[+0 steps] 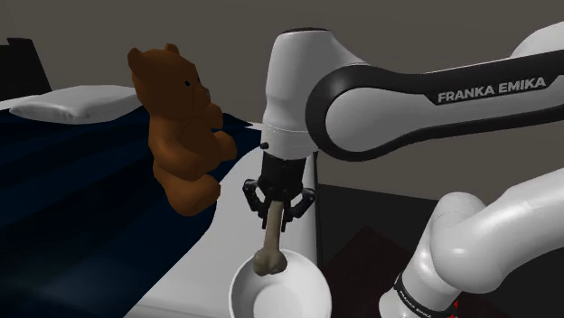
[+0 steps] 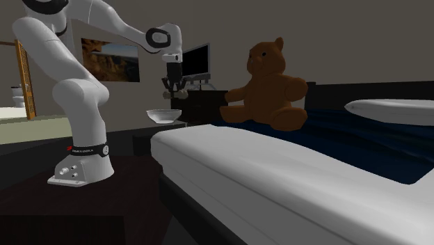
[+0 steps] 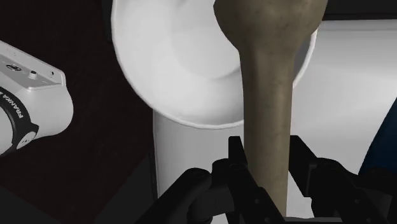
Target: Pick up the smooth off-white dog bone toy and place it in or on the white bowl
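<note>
I count one arm, one gripper point(image 1: 276, 212), one dog bone toy point(image 1: 271, 239), one white bowl point(image 1: 312, 278), one brown teddy bear point(image 1: 181, 117) and one white pillow point(image 1: 68, 102).

The claw is clenched on the bone. In the wrist view its two black fingers point(image 3: 238, 167) press against the shaft of the toy point(image 3: 267, 114) from either side, around its middle. The bone looks dull tan rather than off-white.

Its long axis runs about level. One end is hidden behind the fingers and the other knobbed end points out sideways over the bowl. That knob hangs at the bowl's far rim, above the hollow. I cannot tell whether it touches the rim.

Along the gripper, the wrist view shows this knob overlapping one side of the bowl point(image 3: 165, 57).

In the second exterior view the gripper point(image 2: 172, 90) hangs straight down just above the bowl point(image 2: 163, 115), beyond the corner of the bed point(image 2: 264, 174).

The bear point(image 2: 268, 83) sits upright on the dark blue cover, well apart from the bowl, and the pillow point(image 2: 393, 111) lies farther along the bed.
</note>
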Available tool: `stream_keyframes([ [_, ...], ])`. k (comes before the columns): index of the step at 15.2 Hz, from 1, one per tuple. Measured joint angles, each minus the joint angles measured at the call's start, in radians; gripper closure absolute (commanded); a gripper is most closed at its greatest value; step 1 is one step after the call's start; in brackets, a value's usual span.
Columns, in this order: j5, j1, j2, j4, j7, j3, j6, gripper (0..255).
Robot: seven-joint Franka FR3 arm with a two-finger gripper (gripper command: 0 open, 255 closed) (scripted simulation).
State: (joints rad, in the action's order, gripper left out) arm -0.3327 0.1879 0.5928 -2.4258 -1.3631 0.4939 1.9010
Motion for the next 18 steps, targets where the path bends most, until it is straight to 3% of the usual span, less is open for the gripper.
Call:
stream_keyframes([
  [6,-0.079,0.084,0.093,-0.026,-0.121,0.082,-0.040,255],
  [18,-0.126,0.097,0.062,-0.149,-0.118,0.144,0.116,255],
])
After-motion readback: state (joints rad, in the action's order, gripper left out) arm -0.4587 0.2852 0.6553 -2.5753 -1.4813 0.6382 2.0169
